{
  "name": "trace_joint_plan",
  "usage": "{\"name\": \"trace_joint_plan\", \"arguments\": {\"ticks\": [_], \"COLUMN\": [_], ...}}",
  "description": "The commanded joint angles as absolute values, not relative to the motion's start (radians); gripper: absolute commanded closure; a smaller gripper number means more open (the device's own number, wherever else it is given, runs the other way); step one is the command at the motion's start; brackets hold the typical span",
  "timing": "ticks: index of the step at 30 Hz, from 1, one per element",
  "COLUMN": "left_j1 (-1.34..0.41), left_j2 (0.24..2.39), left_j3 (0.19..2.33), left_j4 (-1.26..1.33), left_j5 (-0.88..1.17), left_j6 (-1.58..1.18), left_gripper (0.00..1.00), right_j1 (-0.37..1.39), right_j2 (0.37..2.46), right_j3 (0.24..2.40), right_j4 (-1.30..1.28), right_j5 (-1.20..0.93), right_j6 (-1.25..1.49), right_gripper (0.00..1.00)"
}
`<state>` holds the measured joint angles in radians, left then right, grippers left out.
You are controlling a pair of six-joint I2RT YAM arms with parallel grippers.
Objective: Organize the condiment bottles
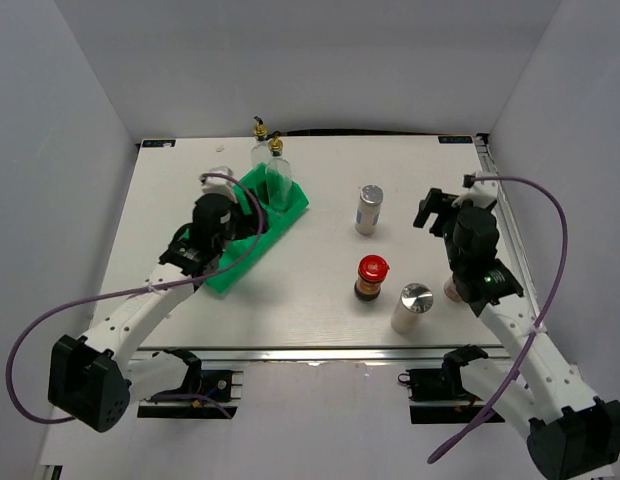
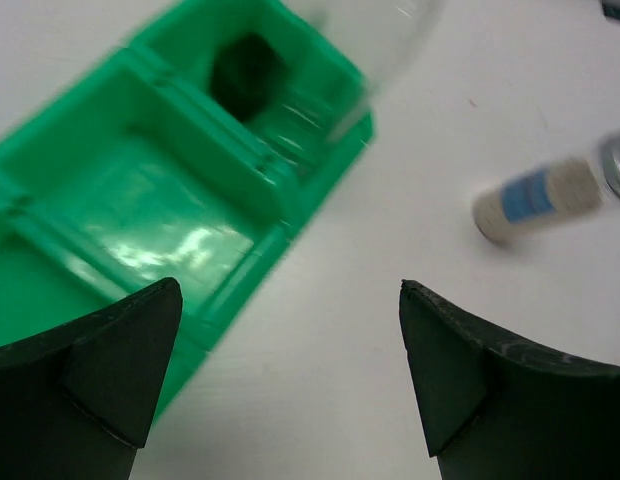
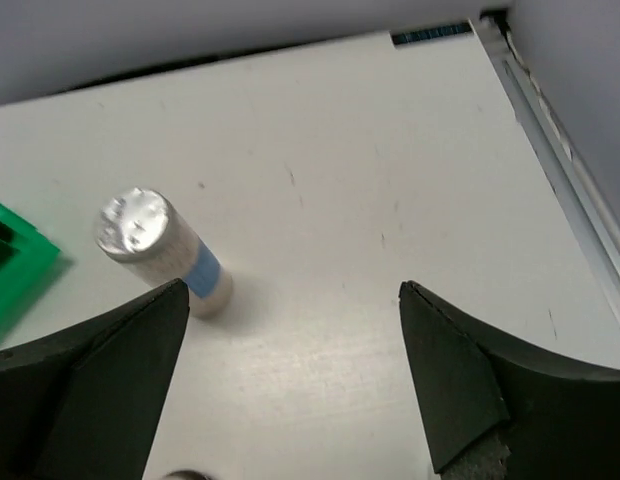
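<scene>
Two clear glass bottles with gold pourers stand in the far end of the green tray. A silver-capped shaker with a blue label stands mid-table; it also shows in the left wrist view and the right wrist view. The red-lidded dark jar and a second silver-capped shaker stand nearer the front. A small pale container is mostly hidden behind my right arm. My left gripper is open and empty at the tray's right edge. My right gripper is open and empty, right of the blue-labelled shaker.
The tray's compartments in front of the bottles hold nothing. A small whitish object sits left of the tray's far end. White walls enclose the table; a rail runs along its right edge.
</scene>
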<state>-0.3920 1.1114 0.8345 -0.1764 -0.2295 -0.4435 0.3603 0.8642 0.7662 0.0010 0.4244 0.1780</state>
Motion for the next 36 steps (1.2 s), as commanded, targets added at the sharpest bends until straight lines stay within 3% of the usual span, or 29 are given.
{"name": "trace_joint_plan", "arguments": {"ticks": [1, 6, 15, 20, 35, 36], "left_j1": [-0.523, -0.75, -0.963, -1.031, -1.101, -1.101], "left_j2": [1.141, 1.256, 1.577, 1.673, 1.793, 1.793], "left_j3": [0.885, 0.986, 1.251, 1.334, 1.393, 1.393], "left_j4": [-0.176, -0.178, -0.242, -0.248, -0.295, -0.296], "left_j5": [-0.186, -0.229, -0.189, -0.106, -0.133, -0.146], "left_j6": [-0.448, -0.42, -0.342, -0.327, -0.301, -0.301], "left_gripper": [0.02, 0.02, 0.02, 0.02, 0.02, 0.06], "right_j1": [0.319, 0.304, 0.284, 0.272, 0.262, 0.264], "right_j2": [0.792, 0.724, 0.707, 0.684, 0.666, 0.666], "right_j3": [0.695, 0.597, 0.569, 0.557, 0.537, 0.537], "right_j4": [-0.047, -0.037, -0.087, -0.092, -0.089, -0.086], "right_j5": [0.442, 0.403, 0.521, 0.552, 0.565, 0.566], "right_j6": [0.331, 0.35, 0.371, 0.376, 0.373, 0.373], "right_gripper": [0.11, 0.11, 0.11, 0.11, 0.11, 0.1]}}
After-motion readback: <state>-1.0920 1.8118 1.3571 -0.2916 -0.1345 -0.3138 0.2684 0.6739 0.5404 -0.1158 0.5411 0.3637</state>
